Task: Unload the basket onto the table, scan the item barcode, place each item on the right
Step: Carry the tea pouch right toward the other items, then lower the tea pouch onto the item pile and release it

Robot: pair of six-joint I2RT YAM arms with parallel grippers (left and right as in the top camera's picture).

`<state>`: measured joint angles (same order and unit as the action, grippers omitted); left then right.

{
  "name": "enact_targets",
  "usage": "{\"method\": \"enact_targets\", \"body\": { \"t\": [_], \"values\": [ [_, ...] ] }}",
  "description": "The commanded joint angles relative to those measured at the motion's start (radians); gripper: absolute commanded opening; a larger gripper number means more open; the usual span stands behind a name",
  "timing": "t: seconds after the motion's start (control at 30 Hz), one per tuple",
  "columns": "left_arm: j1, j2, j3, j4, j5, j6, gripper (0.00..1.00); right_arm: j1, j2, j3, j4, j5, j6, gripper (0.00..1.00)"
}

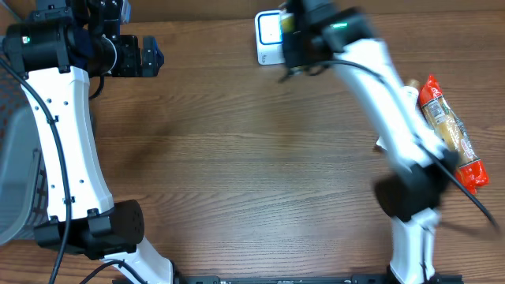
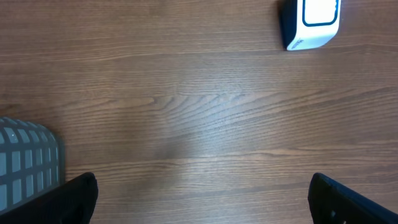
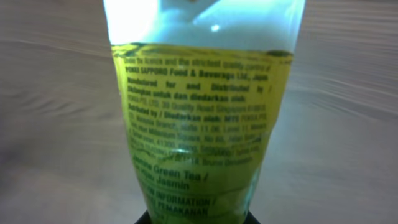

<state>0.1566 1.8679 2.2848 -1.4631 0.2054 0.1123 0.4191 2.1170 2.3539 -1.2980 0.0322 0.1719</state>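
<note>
The item is a green tea packet point(image 3: 199, 124) with a yellow-green label of small print, filling the right wrist view. My right gripper point(image 3: 198, 219) is shut on its lower end, with only dark finger edges showing at the frame bottom. No barcode shows on the side facing the camera. In the overhead view my right gripper point(image 1: 293, 33) holds the packet point(image 1: 288, 24) right beside the white and blue scanner point(image 1: 268, 35) at the table's far edge. My left gripper point(image 1: 150, 55) hovers at the far left, open and empty, its fingers point(image 2: 68, 199) wide apart over bare wood.
A red snack packet point(image 1: 450, 134) lies at the right edge of the table, partly behind the right arm. A grey basket point(image 1: 16, 181) stands off the left side; its corner point(image 2: 28, 162) shows in the left wrist view, as does the scanner point(image 2: 311, 22).
</note>
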Motion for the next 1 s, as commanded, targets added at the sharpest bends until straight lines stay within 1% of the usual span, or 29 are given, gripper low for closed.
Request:
{"method": "enact_targets", "body": {
  "t": [0.0, 0.1, 0.23, 0.33, 0.53, 0.6, 0.67, 0.7, 0.73, 0.77, 0.8, 0.83, 0.87, 0.97],
  "values": [
    [-0.006, -0.007, 0.007, 0.001, 0.001, 0.015, 1.0, -0.075, -0.241, 0.037, -0.195, 0.083, 0.135, 0.04],
    [-0.006, -0.007, 0.007, 0.001, 0.001, 0.015, 1.0, -0.148, -0.254, 0.037, -0.399, 0.156, 0.214, 0.04],
    [-0.006, -0.007, 0.007, 0.001, 0.001, 0.015, 1.0, -0.258, -0.258, -0.091, -0.395, 0.125, 0.2, 0.04],
    [-0.006, -0.007, 0.007, 0.001, 0.001, 0.015, 1.0, -0.33, -0.258, -0.235, -0.361, 0.124, 0.226, 0.04],
    [-0.006, -0.007, 0.007, 0.001, 0.001, 0.015, 1.0, -0.478, -0.258, -0.535, -0.257, 0.122, 0.226, 0.04],
    [-0.006, -0.007, 0.007, 0.001, 0.001, 0.015, 1.0, -0.53, -0.258, -0.613, -0.212, 0.115, 0.225, 0.04],
    [-0.006, -0.007, 0.007, 0.001, 0.001, 0.015, 1.0, -0.574, -0.258, -0.663, -0.175, 0.098, 0.22, 0.07],
    [-0.006, -0.007, 0.007, 0.001, 0.001, 0.015, 1.0, -0.593, -0.258, -0.682, -0.155, 0.084, 0.209, 0.11],
    [-0.006, -0.007, 0.007, 0.001, 0.001, 0.015, 1.0, -0.609, -0.258, -0.695, -0.136, 0.057, 0.172, 0.18],
    [-0.006, -0.007, 0.007, 0.001, 0.001, 0.015, 1.0, -0.623, -0.258, -0.699, -0.119, -0.015, 0.077, 0.41],
    [-0.006, -0.007, 0.007, 0.001, 0.001, 0.015, 0.99, -0.623, -0.258, -0.698, -0.112, -0.039, 0.043, 0.62],
    [-0.006, -0.007, 0.007, 0.001, 0.001, 0.015, 1.0, -0.623, -0.258, -0.696, -0.107, -0.046, 0.032, 0.66],
    [-0.006, -0.007, 0.007, 0.001, 0.001, 0.015, 1.0, -0.62, -0.258, -0.693, -0.103, -0.046, 0.031, 0.69],
    [-0.006, -0.007, 0.007, 0.001, 0.001, 0.015, 0.99, -0.602, -0.26, -0.669, -0.094, -0.055, 0.025, 0.73]
  ]
}}
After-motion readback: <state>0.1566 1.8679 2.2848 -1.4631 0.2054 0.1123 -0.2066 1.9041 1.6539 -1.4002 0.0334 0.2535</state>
